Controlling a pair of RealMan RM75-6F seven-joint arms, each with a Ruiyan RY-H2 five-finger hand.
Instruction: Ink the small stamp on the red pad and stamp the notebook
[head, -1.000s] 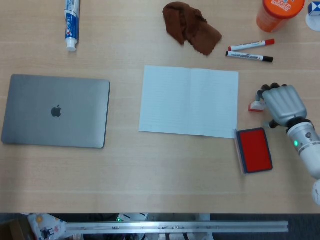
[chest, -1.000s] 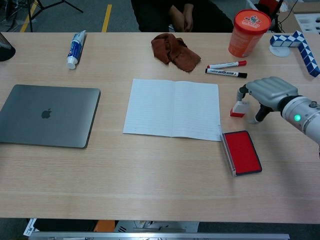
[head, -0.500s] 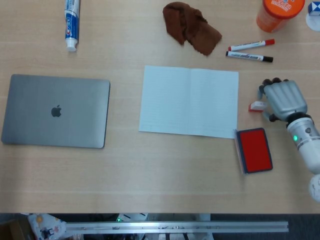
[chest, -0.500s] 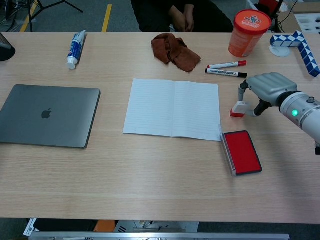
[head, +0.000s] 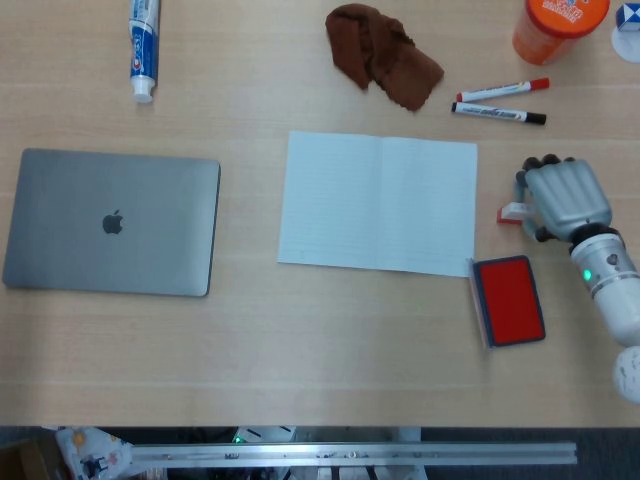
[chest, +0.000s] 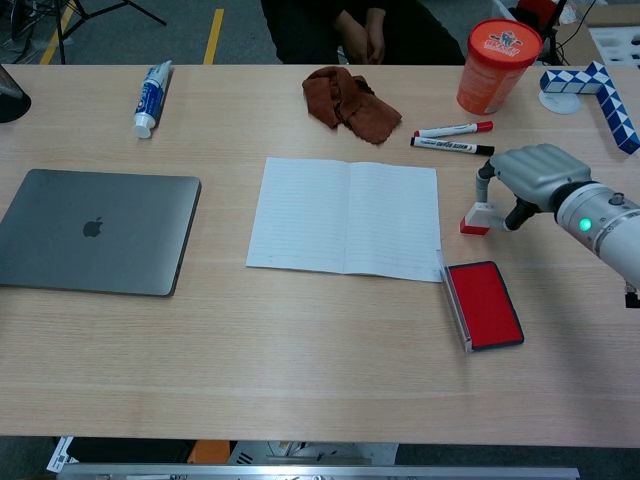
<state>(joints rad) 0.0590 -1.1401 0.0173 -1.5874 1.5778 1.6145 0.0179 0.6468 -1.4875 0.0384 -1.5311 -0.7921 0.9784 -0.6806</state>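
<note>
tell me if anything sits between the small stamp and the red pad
Nothing visible does. The small stamp stands under the right hand, and the red pad lies open just nearer the table's front edge, with bare table between them.

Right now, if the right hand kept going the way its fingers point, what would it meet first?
The stamp: the right hand reaches down over it, fingertips beside it. Whether they already touch is unclear. Past it lies the notebook.

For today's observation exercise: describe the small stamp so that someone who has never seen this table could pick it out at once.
Start at the open notebook in the middle of the table and move to its right edge. Just beyond it, above the red ink pad, the small stamp stands under the fingers of the right hand. Unlike the long markers behind it, it is a short white block with a red base.
</note>
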